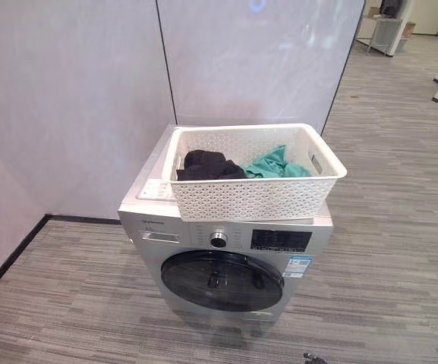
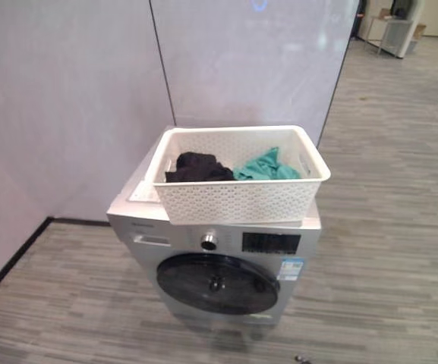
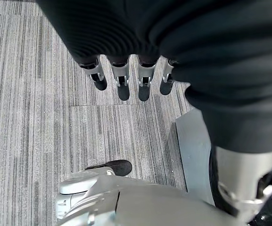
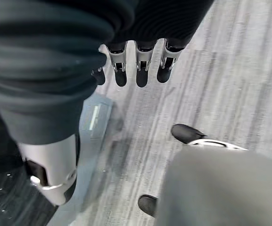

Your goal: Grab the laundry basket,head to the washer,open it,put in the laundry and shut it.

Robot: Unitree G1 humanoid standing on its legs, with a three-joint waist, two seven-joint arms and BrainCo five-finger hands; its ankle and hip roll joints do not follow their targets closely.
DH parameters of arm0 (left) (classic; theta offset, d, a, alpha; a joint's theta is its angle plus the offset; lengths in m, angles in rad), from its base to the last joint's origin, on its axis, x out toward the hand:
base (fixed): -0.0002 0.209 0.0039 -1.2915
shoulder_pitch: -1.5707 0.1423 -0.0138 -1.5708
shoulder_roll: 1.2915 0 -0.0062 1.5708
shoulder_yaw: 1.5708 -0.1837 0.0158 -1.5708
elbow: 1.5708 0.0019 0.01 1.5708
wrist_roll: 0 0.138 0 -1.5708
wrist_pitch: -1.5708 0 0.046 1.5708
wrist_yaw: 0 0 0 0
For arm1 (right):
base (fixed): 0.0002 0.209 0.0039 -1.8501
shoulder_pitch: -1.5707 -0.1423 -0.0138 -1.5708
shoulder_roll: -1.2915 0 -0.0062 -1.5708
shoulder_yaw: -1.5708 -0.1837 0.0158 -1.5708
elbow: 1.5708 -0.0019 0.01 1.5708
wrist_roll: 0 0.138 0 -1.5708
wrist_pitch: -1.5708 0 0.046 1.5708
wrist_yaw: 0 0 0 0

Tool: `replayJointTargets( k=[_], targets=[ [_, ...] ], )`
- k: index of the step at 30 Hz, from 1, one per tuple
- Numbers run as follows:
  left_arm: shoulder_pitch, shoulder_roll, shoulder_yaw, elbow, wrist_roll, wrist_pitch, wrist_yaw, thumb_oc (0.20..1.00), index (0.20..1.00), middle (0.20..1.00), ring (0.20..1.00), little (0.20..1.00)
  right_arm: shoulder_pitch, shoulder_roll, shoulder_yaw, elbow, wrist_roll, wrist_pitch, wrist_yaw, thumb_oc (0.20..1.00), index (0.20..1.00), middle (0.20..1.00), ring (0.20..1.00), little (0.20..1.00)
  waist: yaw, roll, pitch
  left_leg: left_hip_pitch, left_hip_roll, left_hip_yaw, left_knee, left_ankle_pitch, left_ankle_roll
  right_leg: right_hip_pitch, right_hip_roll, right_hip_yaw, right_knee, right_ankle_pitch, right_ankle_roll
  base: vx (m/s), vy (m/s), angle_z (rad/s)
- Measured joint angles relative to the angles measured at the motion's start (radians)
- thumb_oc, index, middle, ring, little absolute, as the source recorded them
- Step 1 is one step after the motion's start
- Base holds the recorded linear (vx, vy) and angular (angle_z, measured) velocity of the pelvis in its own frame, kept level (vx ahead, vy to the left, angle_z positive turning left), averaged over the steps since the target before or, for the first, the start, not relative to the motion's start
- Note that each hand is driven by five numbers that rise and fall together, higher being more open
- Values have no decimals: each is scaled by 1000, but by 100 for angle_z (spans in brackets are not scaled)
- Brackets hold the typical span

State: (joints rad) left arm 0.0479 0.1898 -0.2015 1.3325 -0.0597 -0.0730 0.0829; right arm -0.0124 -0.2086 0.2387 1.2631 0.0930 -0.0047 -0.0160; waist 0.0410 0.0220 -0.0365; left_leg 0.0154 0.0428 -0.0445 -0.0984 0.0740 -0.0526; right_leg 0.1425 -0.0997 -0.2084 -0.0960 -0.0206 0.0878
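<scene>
both hands, left hand [image 3: 126,80] and right hand [image 4: 140,66], hang with relaxed fingers over grey striped floor [image 1: 401,227], well apart from white perforated plastic basket [image 1: 253,196] atop silver washer [image 1: 226,258].

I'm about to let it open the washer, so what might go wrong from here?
The white laundry basket sits on top of the washing machine with its front wall overhanging the edge above the round dark door; a bump could tip it forward. The black garment and teal garment would likely spill. Both the left hand and right hand hang open, holding nothing.
</scene>
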Motion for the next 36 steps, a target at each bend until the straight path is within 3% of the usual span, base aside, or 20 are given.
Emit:
replayJointTargets(
  k=[16, 29, 33, 36],
  targets=[
    [2, 2, 2, -1, -1, -8, 3, 1000, 1000, 1000, 1000, 1000, -18, -29, 0, -93, 52, -22, -27, 1000, 1000, 1000, 1000, 1000, 0, -10, 13, 0, -2, -9, 0, 1, 2, 9, 0, -15, 0, -4, 1, 2, -3, 2],
    [26, 4, 31, -58, -9, -11, 12, 1000, 1000, 1000, 1000, 1000, -94, -145, 1, -383, 15, -23, -70, 1000, 1000, 1000, 1000, 1000, 3, -10, 42, 0, 0, -25, 1, 4, -2, 14, 5, -23, 0, -6, 1, 2, -32, 2],
    [20, 4, 23, -59, -17, -16, 14, 1000, 1000, 1000, 1000, 1000, -239, -172, 59, -283, 10, -23, -73, 1000, 1000, 1000, 1000, 1000, 35, -2, 55, -13, 14, -34, 5, 16, -19, 6, 27, -25, 0, -5, 0, -47, -95, 5],
    [12, 0, 20, -84, -21, -23, 14, 1000, 1000, 1000, 1000, 1000, -320, -184, 99, -201, 7, -25, -74, 1000, 1000, 1000, 1000, 1000, 76, 18, 81, -42, 30, -77, 5, 31, -41, -5, 51, -67, 0, -6, -11, -41, -49, 35]
  ],
)
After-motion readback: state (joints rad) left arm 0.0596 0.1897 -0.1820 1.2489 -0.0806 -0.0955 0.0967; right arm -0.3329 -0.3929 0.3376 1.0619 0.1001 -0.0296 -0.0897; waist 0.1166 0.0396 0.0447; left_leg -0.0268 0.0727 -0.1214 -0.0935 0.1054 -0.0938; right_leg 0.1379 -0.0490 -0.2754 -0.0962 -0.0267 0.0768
